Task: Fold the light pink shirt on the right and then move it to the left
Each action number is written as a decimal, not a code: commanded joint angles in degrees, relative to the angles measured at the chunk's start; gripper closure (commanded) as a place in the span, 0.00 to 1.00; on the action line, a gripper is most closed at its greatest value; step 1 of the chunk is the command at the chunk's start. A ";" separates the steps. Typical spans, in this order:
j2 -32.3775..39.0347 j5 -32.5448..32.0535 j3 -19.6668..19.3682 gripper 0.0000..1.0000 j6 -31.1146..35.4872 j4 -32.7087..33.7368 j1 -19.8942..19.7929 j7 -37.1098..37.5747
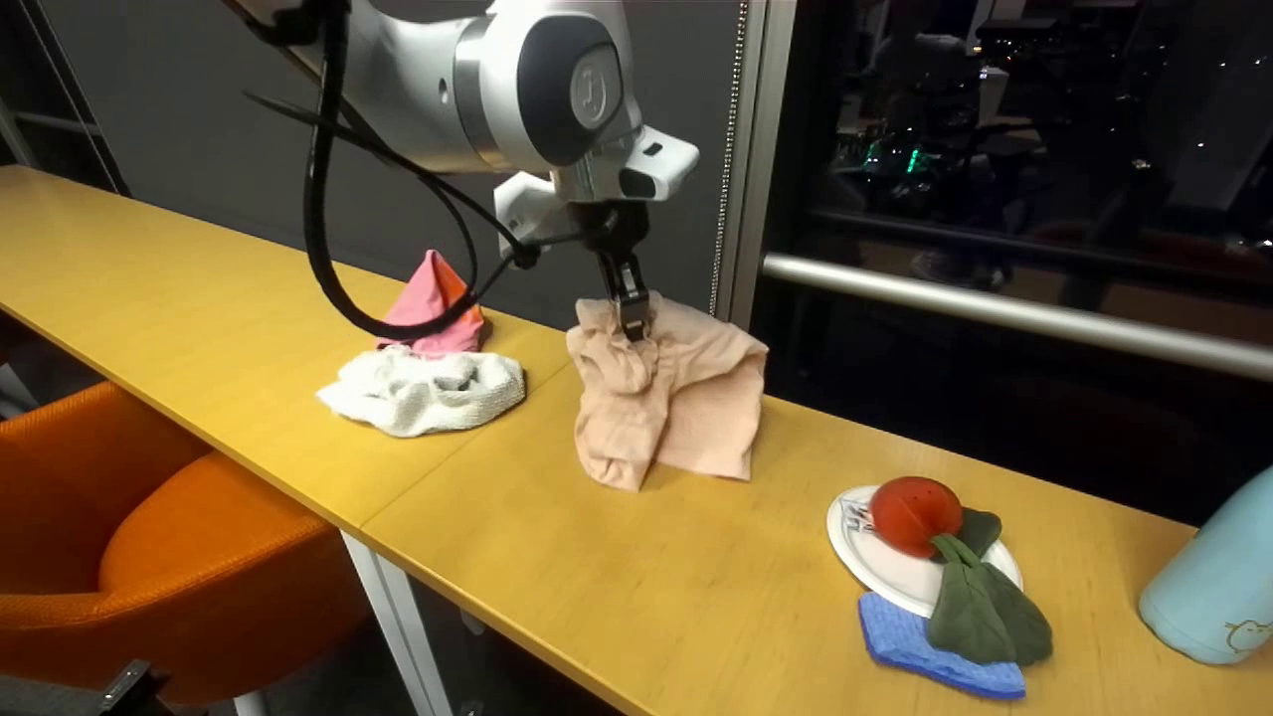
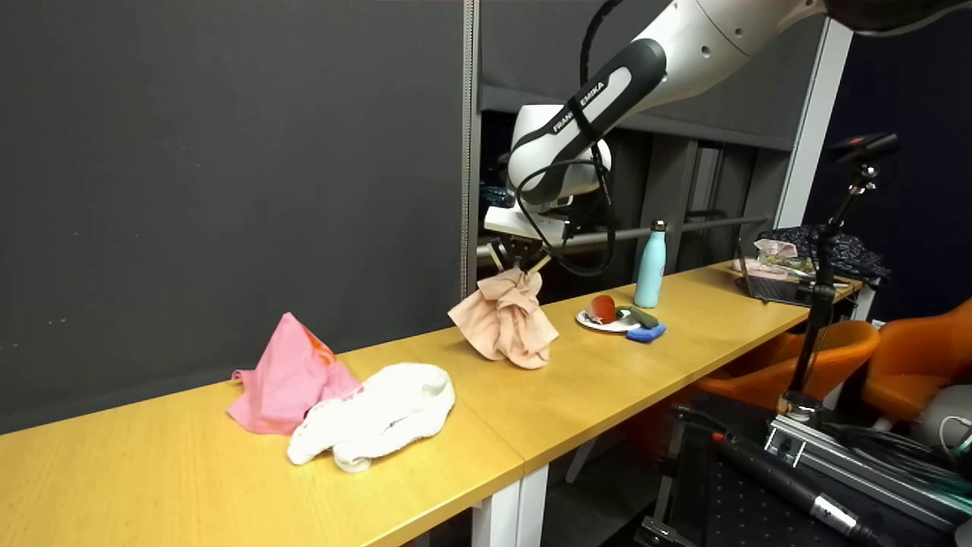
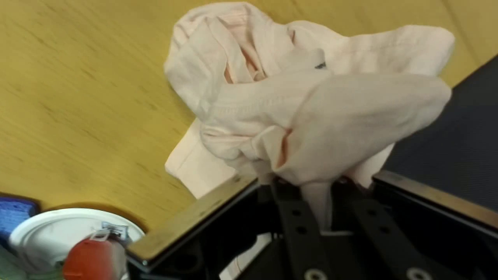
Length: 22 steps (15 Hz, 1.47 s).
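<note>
Held the light pink shirt (image 1: 668, 395) pinched in the gripper (image 1: 634, 323) at the centre of the frame in an exterior view, between a white cloth (image 1: 428, 395) at left and a plate (image 1: 895, 574) at lower right.

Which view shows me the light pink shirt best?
The wrist view: the light pink shirt is closest there, with stitching, folds and fabric pinched in the end effector visible. Both exterior views show it smaller, draping from the end effector.

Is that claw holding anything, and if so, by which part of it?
The gripper holds the light pink shirt by a bunched fold pinched between its jaws; whether that fold is sleeve, hem or body, I cannot tell.
</note>
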 commanded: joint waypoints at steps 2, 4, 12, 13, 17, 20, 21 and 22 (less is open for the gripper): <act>-5.06 0.54 5.59 0.96 1.37 1.42 -0.02 -2.95; -6.78 0.34 7.78 0.96 3.75 1.09 0.65 -4.72; -4.72 4.62 17.06 0.96 10.35 1.08 1.87 -15.33; -3.96 5.78 18.24 0.96 11.66 0.95 1.75 -17.49; 0.35 11.27 21.89 0.96 14.85 1.42 0.91 -25.77; 4.06 13.95 22.79 0.96 15.98 2.05 0.75 -30.34; 4.88 14.50 23.16 0.96 16.03 2.16 0.50 -31.53; 5.78 14.98 23.57 0.96 16.04 2.36 0.23 -32.59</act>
